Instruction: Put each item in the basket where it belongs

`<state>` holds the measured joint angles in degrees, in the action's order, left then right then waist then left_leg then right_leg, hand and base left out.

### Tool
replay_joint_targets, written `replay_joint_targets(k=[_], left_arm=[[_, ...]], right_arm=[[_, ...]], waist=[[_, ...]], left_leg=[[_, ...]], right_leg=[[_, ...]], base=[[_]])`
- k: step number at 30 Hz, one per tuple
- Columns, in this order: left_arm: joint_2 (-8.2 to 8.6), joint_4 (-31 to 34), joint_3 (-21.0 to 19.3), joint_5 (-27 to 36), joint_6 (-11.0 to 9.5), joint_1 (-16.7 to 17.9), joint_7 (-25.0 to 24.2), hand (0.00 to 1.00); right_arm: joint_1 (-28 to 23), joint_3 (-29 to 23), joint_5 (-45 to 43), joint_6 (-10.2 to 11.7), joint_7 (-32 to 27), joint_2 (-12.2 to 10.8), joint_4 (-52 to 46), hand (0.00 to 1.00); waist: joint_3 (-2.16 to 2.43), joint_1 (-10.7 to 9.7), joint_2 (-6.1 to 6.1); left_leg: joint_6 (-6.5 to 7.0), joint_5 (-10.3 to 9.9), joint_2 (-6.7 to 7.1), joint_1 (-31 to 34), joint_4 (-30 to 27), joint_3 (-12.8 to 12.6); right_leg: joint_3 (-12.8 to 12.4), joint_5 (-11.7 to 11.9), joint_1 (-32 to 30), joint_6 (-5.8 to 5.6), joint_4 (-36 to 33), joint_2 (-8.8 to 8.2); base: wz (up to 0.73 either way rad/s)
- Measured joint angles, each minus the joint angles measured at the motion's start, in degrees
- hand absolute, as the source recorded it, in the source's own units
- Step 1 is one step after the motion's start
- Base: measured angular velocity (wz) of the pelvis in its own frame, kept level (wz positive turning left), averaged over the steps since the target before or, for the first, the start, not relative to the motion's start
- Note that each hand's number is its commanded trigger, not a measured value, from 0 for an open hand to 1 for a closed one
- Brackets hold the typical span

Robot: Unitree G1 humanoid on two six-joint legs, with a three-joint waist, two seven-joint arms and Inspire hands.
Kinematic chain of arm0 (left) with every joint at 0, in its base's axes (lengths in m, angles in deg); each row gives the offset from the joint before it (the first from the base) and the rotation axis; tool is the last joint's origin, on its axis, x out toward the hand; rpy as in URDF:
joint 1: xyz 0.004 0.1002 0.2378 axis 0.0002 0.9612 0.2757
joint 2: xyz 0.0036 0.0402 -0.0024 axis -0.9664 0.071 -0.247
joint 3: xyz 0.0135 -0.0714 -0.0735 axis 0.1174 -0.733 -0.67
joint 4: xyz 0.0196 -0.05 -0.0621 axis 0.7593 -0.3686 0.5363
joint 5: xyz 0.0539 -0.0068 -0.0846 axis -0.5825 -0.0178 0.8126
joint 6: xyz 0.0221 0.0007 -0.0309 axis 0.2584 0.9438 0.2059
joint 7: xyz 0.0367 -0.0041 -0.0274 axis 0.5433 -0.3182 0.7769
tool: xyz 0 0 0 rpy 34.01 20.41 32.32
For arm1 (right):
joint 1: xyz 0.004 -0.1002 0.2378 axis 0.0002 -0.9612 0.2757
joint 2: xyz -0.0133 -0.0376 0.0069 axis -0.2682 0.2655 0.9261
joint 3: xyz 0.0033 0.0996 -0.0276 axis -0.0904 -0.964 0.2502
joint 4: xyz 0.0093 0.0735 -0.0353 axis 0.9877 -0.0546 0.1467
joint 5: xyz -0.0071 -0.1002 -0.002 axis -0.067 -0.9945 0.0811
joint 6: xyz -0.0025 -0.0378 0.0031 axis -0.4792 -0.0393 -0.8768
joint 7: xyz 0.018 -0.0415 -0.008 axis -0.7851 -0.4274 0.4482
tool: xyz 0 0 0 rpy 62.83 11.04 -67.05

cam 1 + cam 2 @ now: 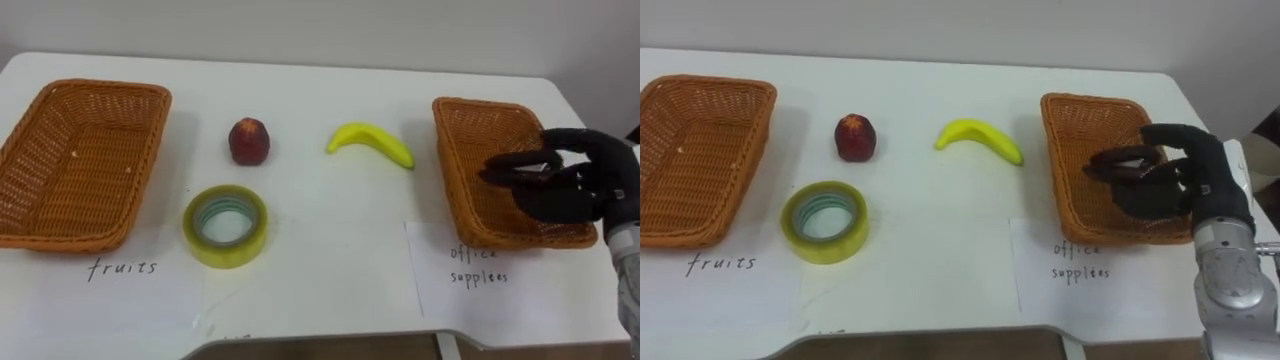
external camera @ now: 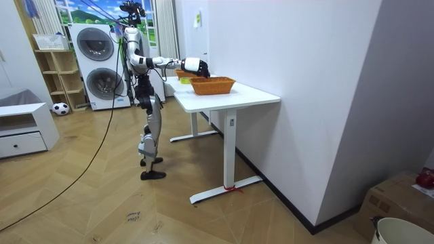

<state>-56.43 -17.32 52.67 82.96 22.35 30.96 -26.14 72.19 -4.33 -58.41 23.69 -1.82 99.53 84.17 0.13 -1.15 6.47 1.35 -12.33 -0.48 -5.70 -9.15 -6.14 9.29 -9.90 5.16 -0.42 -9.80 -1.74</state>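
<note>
Two wicker baskets sit at opposite ends of the white surface (image 1: 320,290). The left basket (image 1: 100,88) has a paper label (image 1: 122,268) for fruits on its near side. The right basket (image 1: 470,103) has a label sheet (image 1: 478,270) for office supplies on its near side.

The right hand (image 1: 575,185) comes in from the right and hangs over the right basket, above its near right part. Its fingers and thumb are curled together round a small dark item (image 1: 520,172). The item sticks out to the left of the palm, over the inside of the basket and clear of the wicker. I cannot tell what the item is.

Three things lie on the surface between the baskets, all well apart from the hand. The banana (image 1: 372,140) is nearest the hand, just left of the right basket's far corner, with its curve arching to the far side. The red fruit (image 1: 249,141) is left of the banana, at about the same depth. The tape (image 1: 225,252), a yellow roll lying flat, is near of the red fruit and close to the left basket's near right corner.

In the room view the robot stands upright at the long side of the surface with its right arm stretched out level over the basket.
</note>
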Motion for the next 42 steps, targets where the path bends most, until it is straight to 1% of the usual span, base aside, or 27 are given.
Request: replay_joint_targets(k=[8,12,37,38,42], left_arm=[[0.0,0.0,0.0,0.0,0.0,0.0,0.0,0.0],[0.0,0.1,0.0,0.0,0.1,0.0,0.1,0.0],[0.01,0.1,0.2,0.0,0.1,-0.1,1.6,0.0],[0.01,0.1,0.2,0.0,0.1,-0.2,1.8,0.0],[-0.03,-0.1,-0.1,0.0,0.1,-0.3,1.9,0.0]], right_arm=[[0.0,0.0,0.0,0.0,-0.2,0.0,0.0,0.0],[0.0,0.0,0.0,0.0,-0.3,0.0,0.0,0.0],[0.0,0.0,0.5,0.0,-0.6,0.0,-0.5,0.0],[0.1,0.0,0.5,0.0,-0.6,0.0,-0.6,0.0],[0.2,0.1,0.6,0.0,1.5,0.0,-3.2,0.0]], waist=[[-0.03,0.0,-0.04],[-0.17,-0.1,-0.25],[-0.17,0.0,-0.34],[-0.15,0.2,-0.32],[-0.12,0.6,-0.33]], left_leg=[[0.0,0.0,-0.01,0.0,0.0,0.0],[0.0,0.0,-0.02,0.0,0.1,0.1],[0.0,0.0,-0.13,0.2,0.2,0.1],[0.0,0.0,-0.13,0.1,0.3,0.1],[0.0,0.0,-0.04,0.0,0.4,0.1]], right_leg=[[0.0,0.0,0.0,0.0,0.0,0.01],[0.0,0.0,-0.1,0.0,0.0,0.02],[0.1,0.0,-0.2,0.0,-0.1,-0.05],[0.1,0.0,-0.2,0.0,-0.1,-0.03],[-0.1,0.0,-0.3,0.0,0.0,0.08]], base=[[0.0],[0.0],[0.0],[0.0],[0.0]])
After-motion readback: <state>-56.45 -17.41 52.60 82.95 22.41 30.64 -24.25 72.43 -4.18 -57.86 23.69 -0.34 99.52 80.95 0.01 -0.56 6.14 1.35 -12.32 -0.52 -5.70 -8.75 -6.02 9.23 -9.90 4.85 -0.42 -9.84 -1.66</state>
